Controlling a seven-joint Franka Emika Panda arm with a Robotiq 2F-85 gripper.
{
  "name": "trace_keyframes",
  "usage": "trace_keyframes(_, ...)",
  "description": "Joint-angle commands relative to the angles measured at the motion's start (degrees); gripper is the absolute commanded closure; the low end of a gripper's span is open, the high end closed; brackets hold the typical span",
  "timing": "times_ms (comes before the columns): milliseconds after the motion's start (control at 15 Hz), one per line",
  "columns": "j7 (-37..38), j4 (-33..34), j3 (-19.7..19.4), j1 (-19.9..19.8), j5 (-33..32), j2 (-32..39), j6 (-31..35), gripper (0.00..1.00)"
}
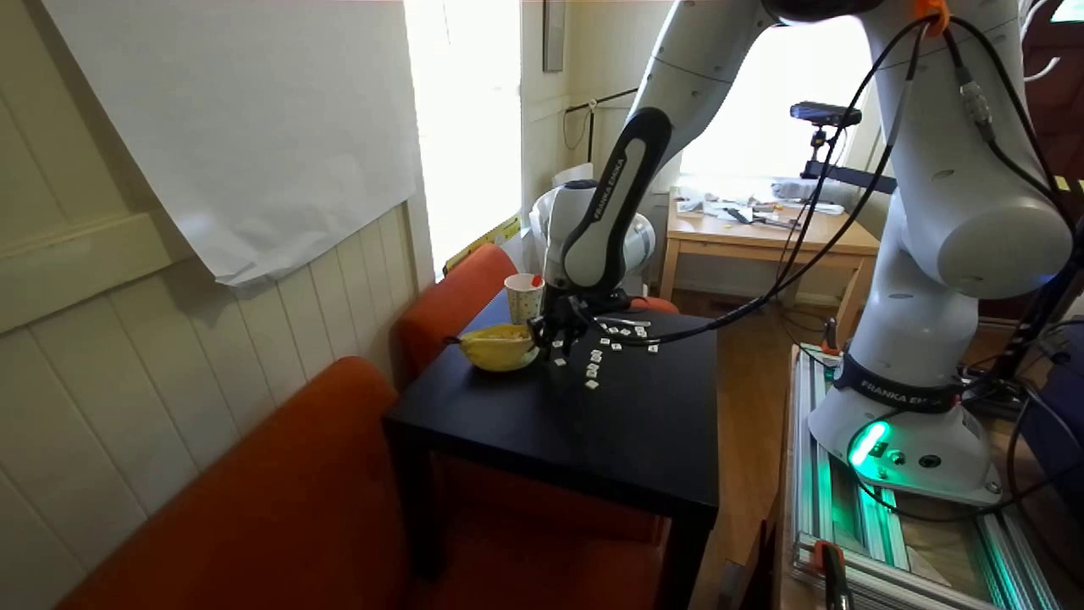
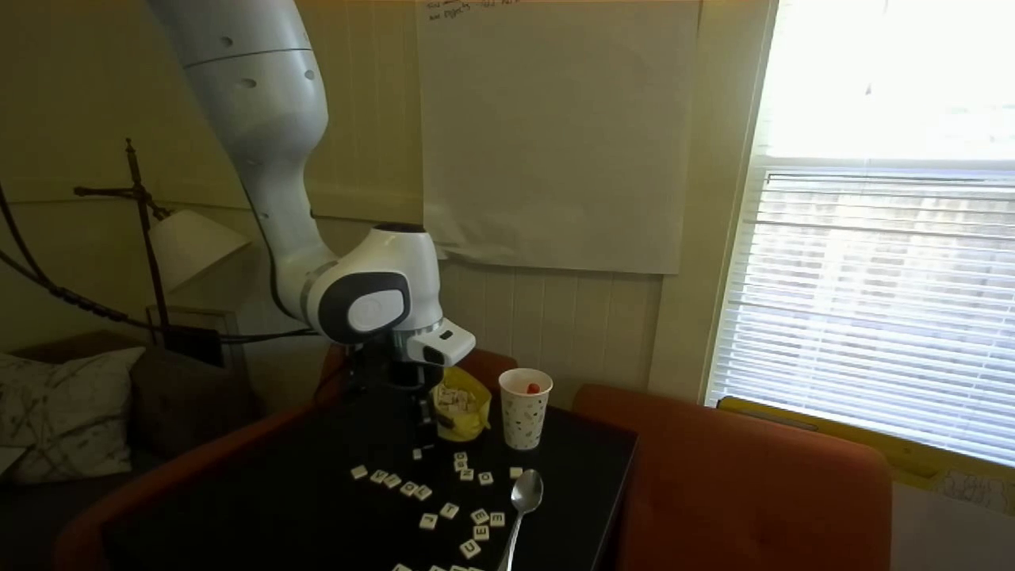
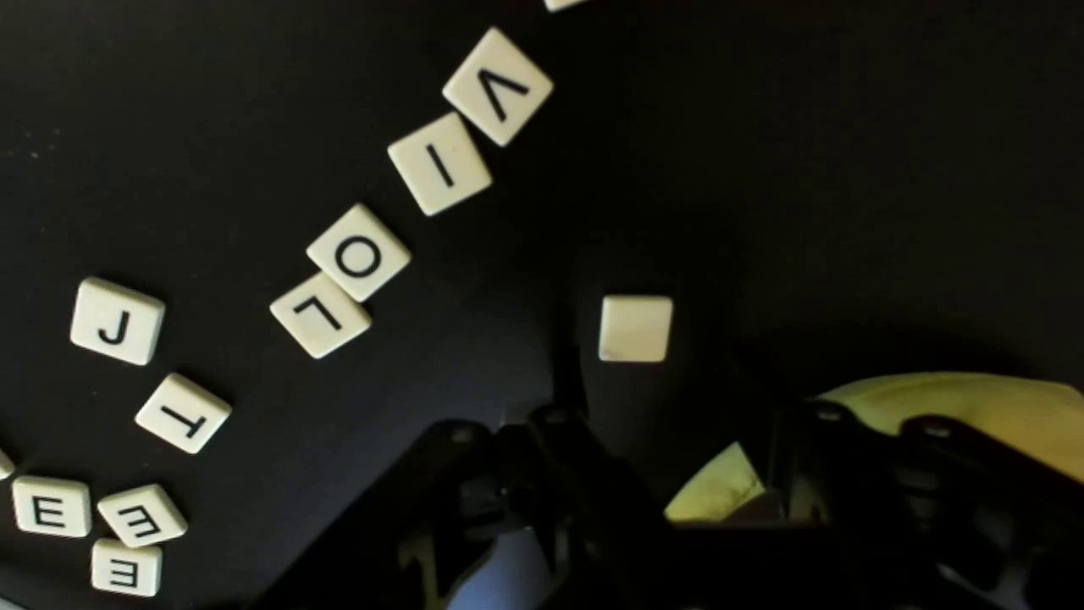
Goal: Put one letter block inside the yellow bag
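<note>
The yellow bag stands on the black table with its top open. In an exterior view the bag holds pale pieces. Part of it shows at the lower right of the wrist view, behind a finger. A white block with a blank face up lies on the table; it also shows in an exterior view. My gripper is open and points down, with this block just ahead of and between its dark fingers. The gripper is close beside the bag in both exterior views.
Several letter blocks lie in a line, among them V, O and L. A paper cup with something red inside stands beside the bag. A spoon lies near the table edge. Orange chairs surround the table.
</note>
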Motion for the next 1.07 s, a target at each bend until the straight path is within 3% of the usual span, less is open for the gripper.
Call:
trace_keyframes(0, -1.8, 1.0, -1.5, 1.4, 1.2, 0.7, -2.6, 0.50)
trace_keyframes(200, -1.7, 1.1, -1.7, 1.4, 1.2, 0.7, -4.1, 0.51)
trace_keyframes(467, -2.0, 1.2, -1.4, 1.4, 1.3, 0.9, -3.4, 0.69)
trace_keyframes(800, -1.9, 1.4, -1.6, 1.9, 1.1, 1.1, -4.1, 0.65)
trace_keyframes(867, -1.9, 1.4, -1.6, 1.9, 1.1, 1.2, -4.1, 0.70)
trace_keyframes(1000, -2.0, 1.5, -1.4, 1.9, 1.1, 1.3, -4.0, 0.90)
